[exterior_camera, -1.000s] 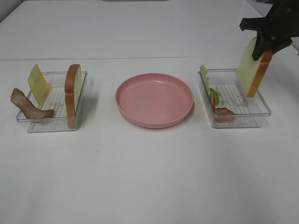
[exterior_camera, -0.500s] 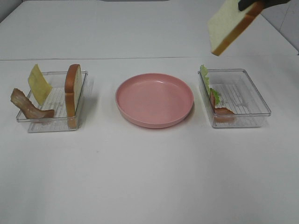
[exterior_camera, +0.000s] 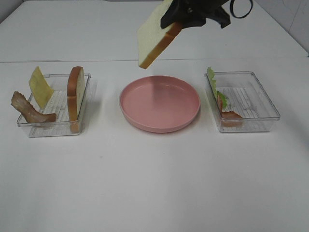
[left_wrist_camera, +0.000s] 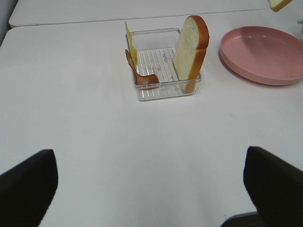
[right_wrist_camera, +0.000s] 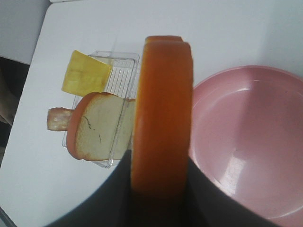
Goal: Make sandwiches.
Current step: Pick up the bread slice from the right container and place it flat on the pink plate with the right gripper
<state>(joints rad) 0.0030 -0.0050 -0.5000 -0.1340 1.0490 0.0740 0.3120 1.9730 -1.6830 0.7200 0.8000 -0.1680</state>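
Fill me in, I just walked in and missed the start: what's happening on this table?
The right gripper holds a bread slice in the air by the pink plate, which has nothing on it yet. The left gripper is open, apart from everything. The left tray holds cheese, bacon and another bread slice; the right tray holds lettuce and more bacon.

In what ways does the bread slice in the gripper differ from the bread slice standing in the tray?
The held bread slice hangs tilted in the air near the pink plate; the tray bread slice stands upright on its edge in the left tray. The right gripper grips the held bread slice; no gripper touches the tray bread slice. Both are white with an orange-brown crust.
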